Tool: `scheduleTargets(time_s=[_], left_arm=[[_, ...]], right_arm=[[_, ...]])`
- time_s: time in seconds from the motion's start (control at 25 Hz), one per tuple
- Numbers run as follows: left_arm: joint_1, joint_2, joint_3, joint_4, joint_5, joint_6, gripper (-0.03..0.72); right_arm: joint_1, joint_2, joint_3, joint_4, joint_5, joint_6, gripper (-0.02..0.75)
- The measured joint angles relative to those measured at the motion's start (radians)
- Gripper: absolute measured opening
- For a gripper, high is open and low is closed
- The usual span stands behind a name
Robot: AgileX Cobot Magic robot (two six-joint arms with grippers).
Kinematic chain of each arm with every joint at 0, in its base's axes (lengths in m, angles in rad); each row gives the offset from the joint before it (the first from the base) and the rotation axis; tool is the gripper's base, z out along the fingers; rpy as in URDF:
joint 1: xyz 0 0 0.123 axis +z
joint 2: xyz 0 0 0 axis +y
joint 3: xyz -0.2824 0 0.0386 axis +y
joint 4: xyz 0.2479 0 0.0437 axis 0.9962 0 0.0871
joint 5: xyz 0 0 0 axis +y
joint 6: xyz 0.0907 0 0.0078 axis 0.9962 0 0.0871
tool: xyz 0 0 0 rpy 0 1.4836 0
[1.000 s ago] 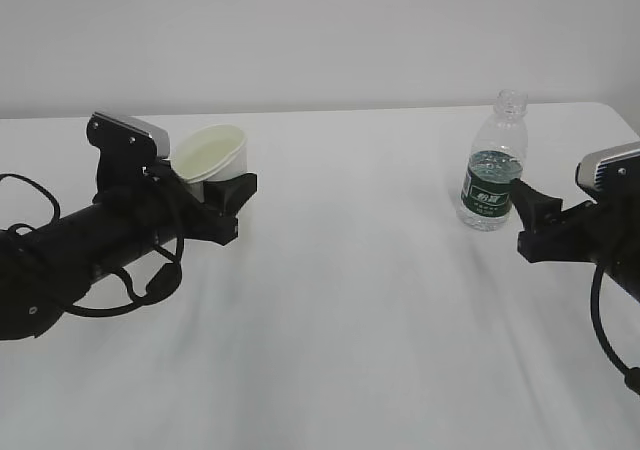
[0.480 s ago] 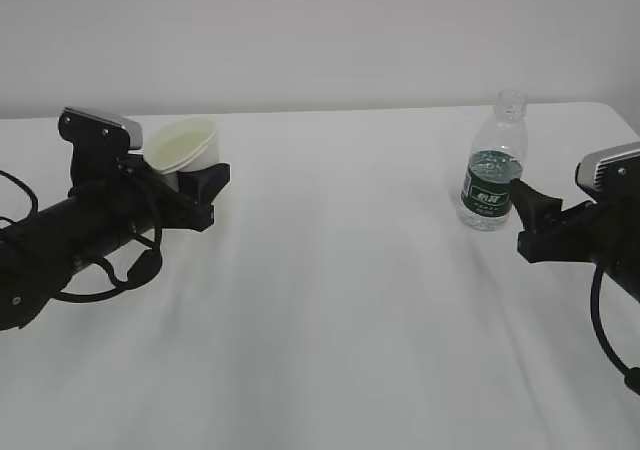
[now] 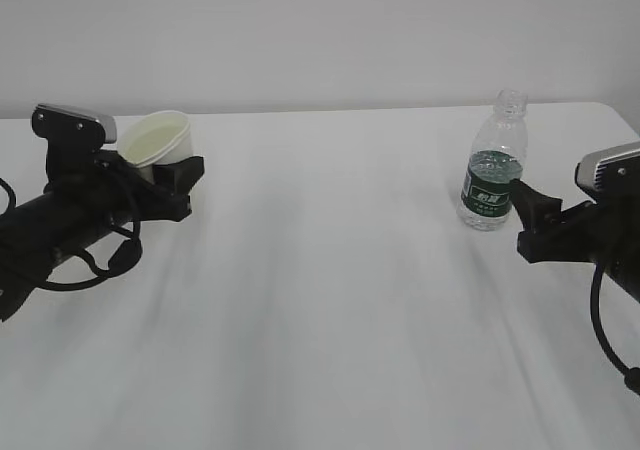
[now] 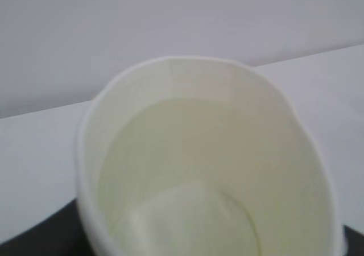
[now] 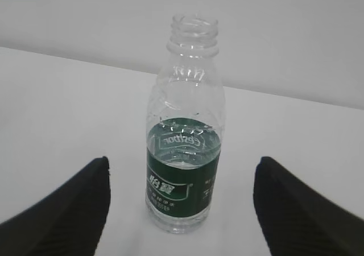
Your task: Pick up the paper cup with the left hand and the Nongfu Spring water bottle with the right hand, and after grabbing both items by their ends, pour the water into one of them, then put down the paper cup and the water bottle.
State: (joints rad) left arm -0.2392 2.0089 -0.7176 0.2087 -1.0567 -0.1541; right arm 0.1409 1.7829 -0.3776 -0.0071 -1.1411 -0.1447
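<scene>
Paper cup [image 3: 158, 138], small, plain white, tapered, cream inside, sits clamped in the left gripper [image 3: 172, 178] near the table's left edge, toward the back. Rim tips slightly toward the camera in the exterior view. Left wrist view shows only the cup mouth; I can't see any liquid in it for sure.

Water bottle [image 5: 183, 136], small, clear, ribbed plastic with dark green label and open threaded neck, stands upright on the white table [image 3: 330, 290] near the back right corner. Water [image 5: 183, 144] reaches roughly label height. Right gripper [image 5: 181, 202] is spread wide, jaws flanking the bottle, neither touching it, bottle roughly centred in the gap but ahead of the tips.

Judgement: from how things lie, either the cup is going down or the bottle is about to be picked; can't tell which from this alone.

- If setting down: level the cup base flat to the table before letting go, lower gently, release only on contact. Thin paper wall, so a tilted release tips it.
- If grabbing: advance the right gripper straight, close low on the label band. No cap, so any knock spills.

Surroundings: bare white table, plain wall behind. Nothing between cup and bottle; they are well apart. Left arm cable loop [image 3: 100, 270] hangs near the tabletop, minor snag risk.
</scene>
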Motion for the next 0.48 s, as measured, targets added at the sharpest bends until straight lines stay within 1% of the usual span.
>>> scheduleTargets(time_s=[0.48], left_arm=[[0.068, 0.0, 0.0, 0.0, 0.0, 0.0, 0.455]], right_arm=[[0.0, 0.0, 0.0, -0.008, 0.0, 0.002, 0.594]])
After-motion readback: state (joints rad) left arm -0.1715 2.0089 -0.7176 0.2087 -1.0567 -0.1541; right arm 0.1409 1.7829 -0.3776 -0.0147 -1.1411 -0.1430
